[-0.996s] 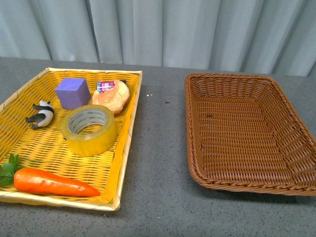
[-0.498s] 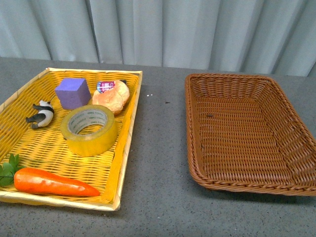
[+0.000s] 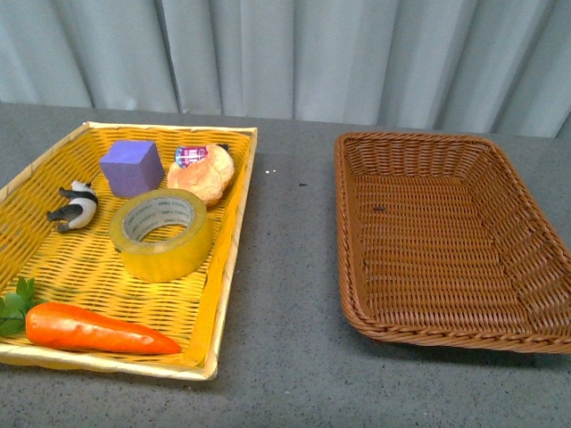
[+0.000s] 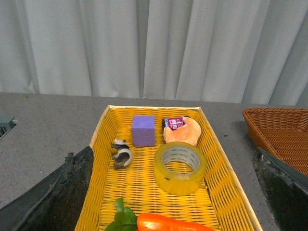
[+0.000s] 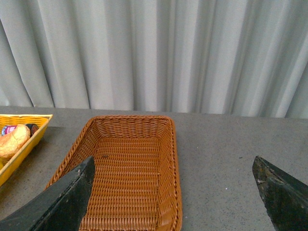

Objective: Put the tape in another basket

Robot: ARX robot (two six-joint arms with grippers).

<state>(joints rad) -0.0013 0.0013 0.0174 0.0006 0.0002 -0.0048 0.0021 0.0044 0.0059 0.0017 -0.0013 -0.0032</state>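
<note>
While left hand gapes, tape ahead (untouched)

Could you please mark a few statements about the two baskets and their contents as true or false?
1. The tape lies in the yellow tray. True.
2. The carrot is in the brown wicker basket. False: the carrot lies at the near end of the yellow tray, and nothing shows in the brown wicker basket.
3. The purple cube sits beside the bread roll. True.
4. The tape stands on its edge. False: it lies flat, hole upward.
</note>
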